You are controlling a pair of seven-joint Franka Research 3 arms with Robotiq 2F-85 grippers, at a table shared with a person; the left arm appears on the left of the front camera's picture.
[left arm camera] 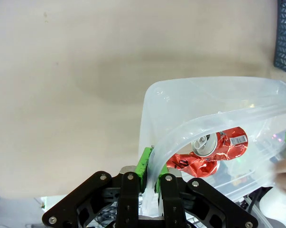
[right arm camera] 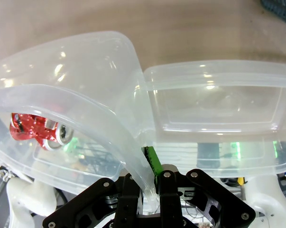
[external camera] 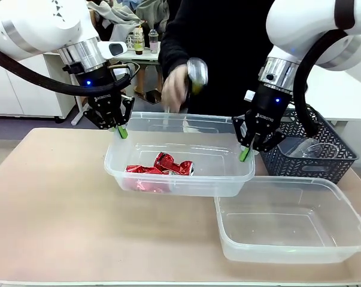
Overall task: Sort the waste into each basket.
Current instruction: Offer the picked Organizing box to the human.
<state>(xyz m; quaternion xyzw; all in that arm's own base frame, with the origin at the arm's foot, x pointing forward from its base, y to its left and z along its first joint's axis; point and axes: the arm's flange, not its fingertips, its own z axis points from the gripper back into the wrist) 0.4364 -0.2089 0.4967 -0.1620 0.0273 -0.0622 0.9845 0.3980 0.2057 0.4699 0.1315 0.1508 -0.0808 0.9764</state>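
Clear tub, long axis left-to-right, holds crushed red cans.

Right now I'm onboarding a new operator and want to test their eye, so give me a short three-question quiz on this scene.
1. True or false: the left gripper and the right gripper are each shut on the rim of the clear rectangular plastic tub.
2. Multiple choice: the crushed metal cans in that tub are A) black, B) red, C) white.
3. Short answer: what lies in the dark blue-grey lattice basket?

Key
1. True.
2. B.
3. A see-through plastic container, likely a cup.
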